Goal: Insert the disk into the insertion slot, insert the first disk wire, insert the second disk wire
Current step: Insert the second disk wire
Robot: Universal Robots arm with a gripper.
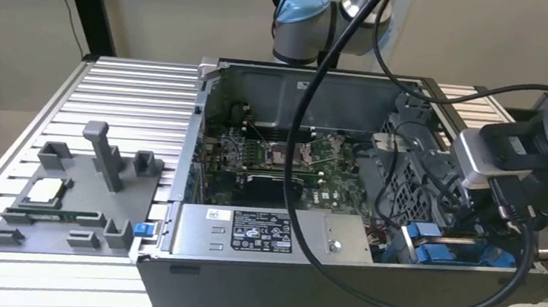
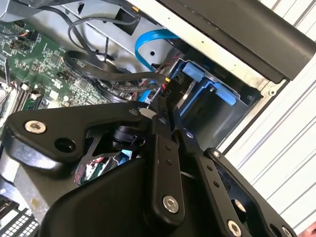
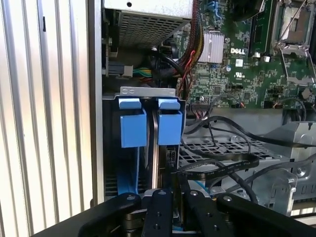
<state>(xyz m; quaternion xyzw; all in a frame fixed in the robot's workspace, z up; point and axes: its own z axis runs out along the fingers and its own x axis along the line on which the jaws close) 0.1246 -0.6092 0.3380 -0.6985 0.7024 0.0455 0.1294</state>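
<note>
The disk (image 3: 155, 143) stands on edge inside the insertion slot (image 3: 148, 92), between two bright blue carrier tabs (image 3: 133, 129). In the second wrist view the same bay (image 2: 237, 106) shows its blue tabs (image 2: 195, 73) at the case's corner. My gripper (image 2: 165, 109) is shut on a small black wire connector (image 2: 167, 94), held just in front of the disk's end. In the first wrist view the black fingers (image 3: 160, 207) sit directly below the disk's edge. In the exterior view my wrist (image 1: 511, 167) hangs over the bay (image 1: 440, 250) at the case's front corner on the exterior view's right.
A blue flat cable (image 2: 153, 39) and black cable bundles (image 3: 222, 165) crowd the space beside the bay. The grey power-supply box (image 1: 262, 231) and the motherboard (image 1: 284, 162) fill the case. A grey fixture plate (image 1: 71, 203) lies on the ribbed table (image 1: 131, 89).
</note>
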